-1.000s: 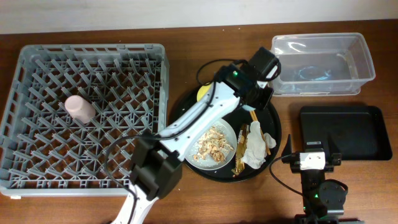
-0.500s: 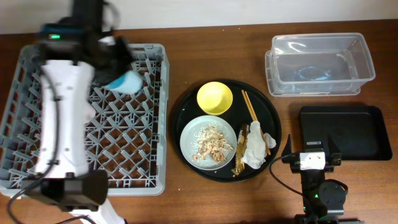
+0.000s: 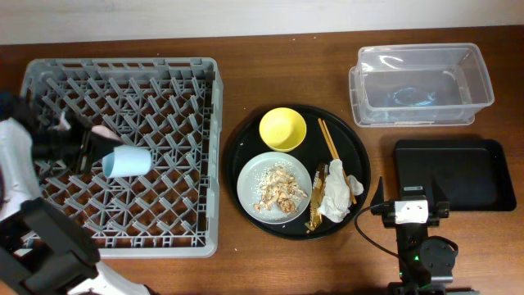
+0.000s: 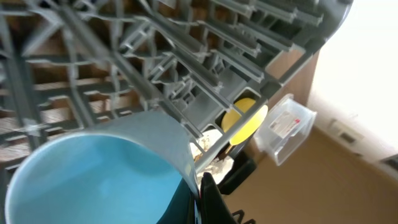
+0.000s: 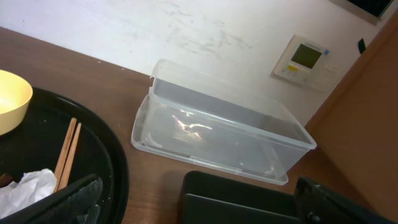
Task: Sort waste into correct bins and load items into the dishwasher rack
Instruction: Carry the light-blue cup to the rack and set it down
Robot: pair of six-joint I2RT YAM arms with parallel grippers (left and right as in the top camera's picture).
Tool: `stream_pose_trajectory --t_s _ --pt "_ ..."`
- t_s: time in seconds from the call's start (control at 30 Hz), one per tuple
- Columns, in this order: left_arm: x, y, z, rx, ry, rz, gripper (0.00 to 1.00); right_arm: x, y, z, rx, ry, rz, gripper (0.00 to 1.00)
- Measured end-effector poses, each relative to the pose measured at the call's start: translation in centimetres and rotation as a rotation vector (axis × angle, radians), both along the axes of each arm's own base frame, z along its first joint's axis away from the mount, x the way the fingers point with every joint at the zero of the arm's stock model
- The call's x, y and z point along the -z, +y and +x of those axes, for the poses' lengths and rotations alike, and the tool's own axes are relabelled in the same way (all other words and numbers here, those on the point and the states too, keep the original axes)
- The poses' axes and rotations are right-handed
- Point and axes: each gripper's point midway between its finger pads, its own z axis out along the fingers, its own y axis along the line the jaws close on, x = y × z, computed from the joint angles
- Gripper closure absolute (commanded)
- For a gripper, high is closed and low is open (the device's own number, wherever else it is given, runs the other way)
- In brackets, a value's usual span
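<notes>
The left gripper [image 3: 98,156] is at the left side of the dishwasher rack [image 3: 123,64], closed on the rim of the light-blue cup [image 3: 128,161]. The cup lies tipped on its side over the rack's pegs. In the left wrist view its blue inside fills the lower left, and one dark finger [image 4: 206,198] presses against the outside of the rim; the other finger is on the inside. Just beside the gripper, towards the back of the rack, a bit of the pink cup [image 3: 102,131] shows among the pegs. To the right of the rack, the round black tray [image 3: 246,143] sits on the wooden tabletop [image 3: 246,74]. It carries the yellow bowl [image 3: 282,129] upright at the back and the pale plate [image 3: 248,182] in front of it, with food scraps [image 3: 280,188] heaped on the plate. The two chopsticks [image 3: 330,147] lie side by side to the right of the bowl. The crumpled tissue [image 3: 337,195] and the gold-brown wrapper [image 3: 316,201] lie next to each other at the plate's right edge. The clear tub [image 3: 426,49] stands at the far right, and the black rectangular tray [image 3: 454,176] is in front of it. The right gripper [image 5: 202,200] rests low near that tray, its fingers spread wide and holding nothing.
</notes>
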Motion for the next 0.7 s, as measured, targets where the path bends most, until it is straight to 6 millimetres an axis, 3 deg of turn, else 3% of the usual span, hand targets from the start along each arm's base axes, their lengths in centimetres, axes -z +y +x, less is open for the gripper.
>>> stream_pose_trajectory --t_s 0.27,0.47,0.7 --pt "0.5 5.2 -2.2 -0.115 -0.137 -0.085 0.99 0.0 0.0 0.0 0.0 0.0 0.0 0.01" --pt "-0.4 4.7 -0.9 -0.083 -0.338 -0.154 0.99 0.0 0.0 0.0 0.0 0.0 0.0 0.01" --pt "1.3 4.3 -0.5 -0.073 -0.42 -0.167 1.0 0.0 0.0 0.0 0.0 0.0 0.0 0.01"
